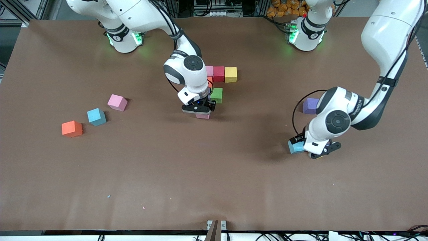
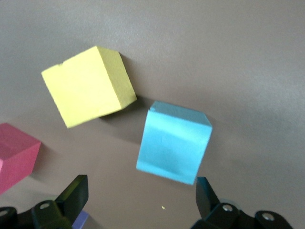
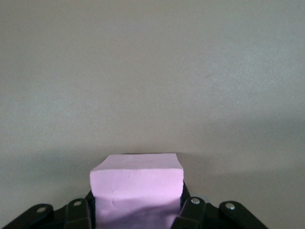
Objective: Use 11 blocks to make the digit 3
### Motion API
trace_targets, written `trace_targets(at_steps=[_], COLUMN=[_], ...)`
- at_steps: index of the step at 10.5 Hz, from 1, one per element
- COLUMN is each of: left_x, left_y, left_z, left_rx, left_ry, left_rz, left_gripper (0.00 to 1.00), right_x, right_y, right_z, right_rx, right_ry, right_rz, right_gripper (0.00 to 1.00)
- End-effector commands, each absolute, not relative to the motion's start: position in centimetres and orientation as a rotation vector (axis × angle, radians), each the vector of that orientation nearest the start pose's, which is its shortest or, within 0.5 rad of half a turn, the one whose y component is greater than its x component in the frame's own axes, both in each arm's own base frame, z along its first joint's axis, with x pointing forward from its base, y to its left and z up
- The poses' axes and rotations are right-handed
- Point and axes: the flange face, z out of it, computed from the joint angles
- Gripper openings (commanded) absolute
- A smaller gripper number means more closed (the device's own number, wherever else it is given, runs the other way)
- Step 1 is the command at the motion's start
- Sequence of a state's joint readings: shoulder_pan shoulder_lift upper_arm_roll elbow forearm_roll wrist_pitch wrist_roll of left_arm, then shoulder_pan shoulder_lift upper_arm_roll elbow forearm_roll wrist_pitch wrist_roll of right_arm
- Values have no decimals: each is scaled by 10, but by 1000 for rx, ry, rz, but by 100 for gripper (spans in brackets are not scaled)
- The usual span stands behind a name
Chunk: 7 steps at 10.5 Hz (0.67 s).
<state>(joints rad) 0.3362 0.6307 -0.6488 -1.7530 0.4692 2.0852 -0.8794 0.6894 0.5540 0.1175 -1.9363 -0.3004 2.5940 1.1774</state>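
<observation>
Right end effector (image 1: 200, 110) grips a pink block (image 1: 203, 116) at the desk's middle, just below the green block (image 1: 217, 95) of the started figure: pink, red (image 1: 218, 73), yellow (image 1: 230, 74), orange. Left end effector (image 1: 319, 151) hangs open over a light blue block (image 1: 295, 146) toward the left arm's edge. A purple (image 1: 310, 105), orange-red (image 1: 72, 129), blue (image 1: 96, 116) and pink block (image 1: 117, 102) lie loose; roughly half remains.

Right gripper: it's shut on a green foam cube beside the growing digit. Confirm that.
Wrong colour only. The right gripper is shut on a pink foam cube, as the right wrist view shows; the green foam cube sits free in the digit beside it.
</observation>
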Motion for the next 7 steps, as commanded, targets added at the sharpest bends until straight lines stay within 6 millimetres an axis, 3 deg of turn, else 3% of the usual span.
trace_targets(at_steps=[1,7], left_x=[633,643], left_y=[-144,-140], left_z=[249,242], left_rx=[-3014,-3037], left_ry=[-430,-442], left_rz=[143,128], left_gripper=[100,100], right_x=[426,423], right_y=[453,453], right_z=[212,206], right_rx=[-3101,-3106], right_ry=[254,256], right_rz=[-239,-226], right_gripper=[0,0])
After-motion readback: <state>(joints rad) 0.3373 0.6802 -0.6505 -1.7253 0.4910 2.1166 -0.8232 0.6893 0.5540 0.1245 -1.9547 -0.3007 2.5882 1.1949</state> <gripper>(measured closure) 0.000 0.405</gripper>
